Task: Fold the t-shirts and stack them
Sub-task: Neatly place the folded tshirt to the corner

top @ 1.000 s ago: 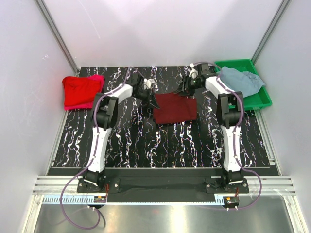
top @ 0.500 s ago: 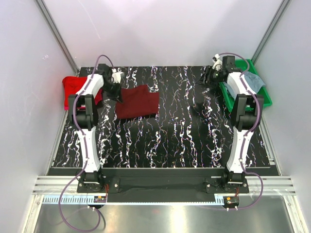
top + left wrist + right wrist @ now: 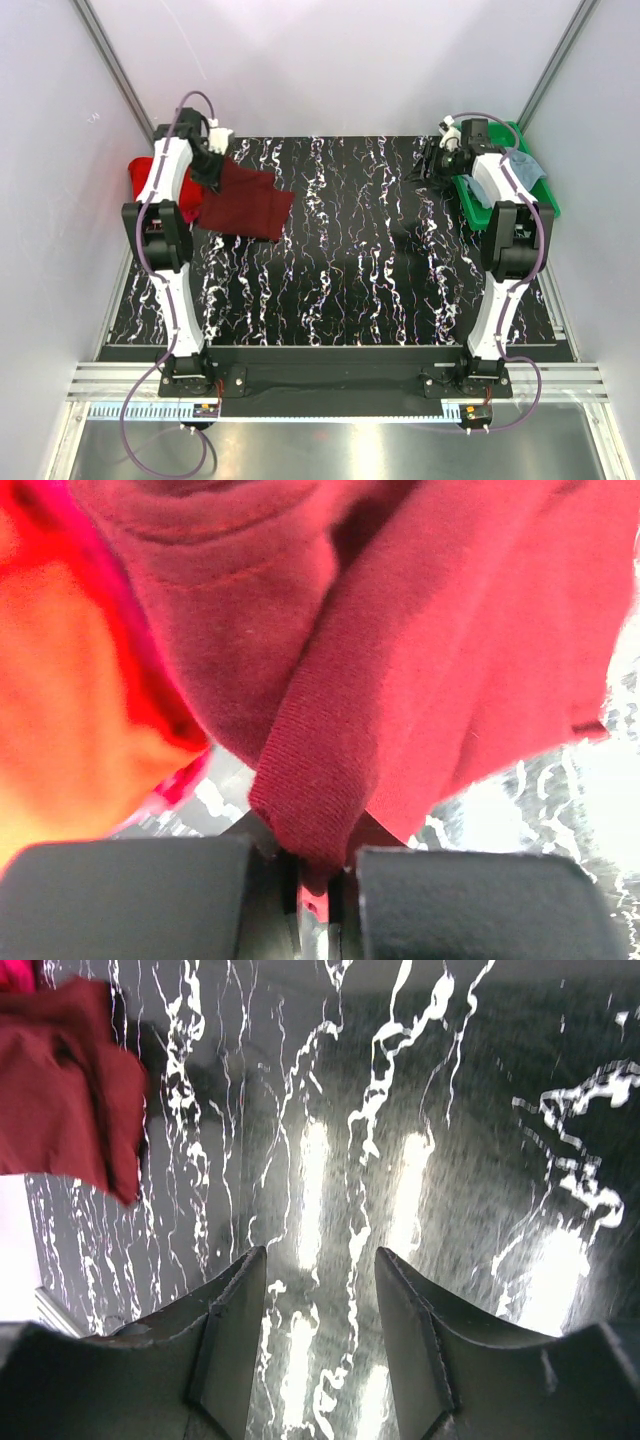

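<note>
The left pincer (image 3: pixel 312 872) is clamped on the maroon shirt (image 3: pixel 245 205), which trails rightward from it. The red shirt (image 3: pixel 140 176) lies just left. The right pincer (image 3: pixel 320 1290) stands apart, empty.

Overhead camera looks down; both close wrist views share the maroon shirt (image 3: pixel 243 203)

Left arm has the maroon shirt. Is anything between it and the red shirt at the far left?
Nothing visible. The left gripper, shut on the maroon t-shirt's edge, is right beside the red t-shirt, with no other object between them.
</note>
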Robot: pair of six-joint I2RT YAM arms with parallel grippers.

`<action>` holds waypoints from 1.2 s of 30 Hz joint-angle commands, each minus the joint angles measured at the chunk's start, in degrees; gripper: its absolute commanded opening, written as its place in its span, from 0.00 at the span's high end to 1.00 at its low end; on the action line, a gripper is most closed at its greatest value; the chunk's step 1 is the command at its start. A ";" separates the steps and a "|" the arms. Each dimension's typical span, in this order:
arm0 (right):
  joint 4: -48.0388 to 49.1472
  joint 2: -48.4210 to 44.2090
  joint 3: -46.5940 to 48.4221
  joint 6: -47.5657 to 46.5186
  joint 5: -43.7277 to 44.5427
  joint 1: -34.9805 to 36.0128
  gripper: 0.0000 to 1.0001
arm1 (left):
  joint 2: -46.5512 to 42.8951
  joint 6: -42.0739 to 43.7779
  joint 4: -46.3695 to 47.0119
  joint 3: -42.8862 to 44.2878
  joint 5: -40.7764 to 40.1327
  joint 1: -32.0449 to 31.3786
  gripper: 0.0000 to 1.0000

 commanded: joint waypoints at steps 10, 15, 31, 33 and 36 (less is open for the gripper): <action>2.73 -6.78 -4.92 -0.33 -0.09 -0.59 0.45 | -11.35 1.86 -0.68 4.81 -3.77 2.62 1.00; 2.56 -6.78 -5.01 -0.25 -0.18 -0.59 0.45 | -12.15 1.86 -0.59 6.74 -3.85 2.71 1.00; 3.96 -6.78 -6.68 0.81 -0.79 -0.59 0.46 | -13.11 2.12 2.13 8.50 -12.19 2.62 1.00; 4.14 -6.78 -6.94 0.90 -0.79 -0.59 0.46 | -12.76 2.04 2.66 8.85 -12.82 2.62 1.00; 4.31 -6.69 -7.03 1.07 -0.79 -0.59 0.46 | -12.32 2.13 3.63 9.47 -14.83 2.71 1.00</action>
